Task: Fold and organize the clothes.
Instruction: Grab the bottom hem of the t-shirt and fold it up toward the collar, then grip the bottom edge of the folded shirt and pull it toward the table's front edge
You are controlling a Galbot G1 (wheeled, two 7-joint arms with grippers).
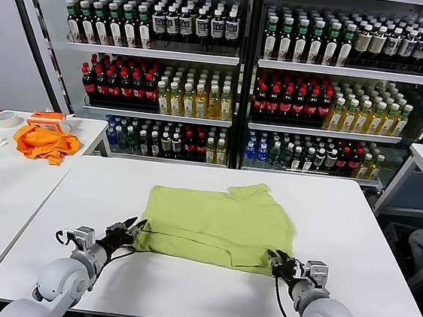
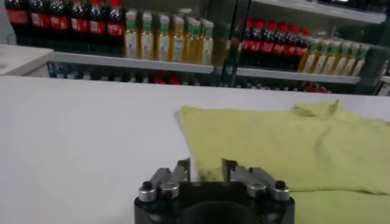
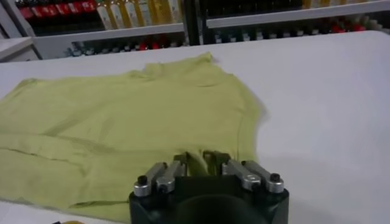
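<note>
Head view gives me the layout: the lime T-shirt (image 1: 220, 221) lies partly folded near the middle of the white table (image 1: 356, 219), its near hem doubled up into a band and one sleeve poking out at the far side. I have the left gripper (image 1: 130, 231) at the shirt's near left corner and the right gripper (image 1: 275, 260) at the near right edge, one arm per corner, which I judge is the sensible spread for lifting or laying a wide hem evenly. From the left wrist camera the fingers (image 2: 180, 172) stand apart with a clear gap, and the cloth sits just beyond them, not pinched. From the right wrist camera the fingers (image 3: 180, 164) are likewise parted, hovering over the shirt's near edge with fabric showing between them but nothing clamped that I can see. So both grippers are partly open and empty-handed, resting low at the hem. An orange cloth (image 1: 45, 142) lies on the side table (image 1: 12, 183) to my left, well apart, and drink bottles (image 1: 278, 97) line the shelves behind.
</note>
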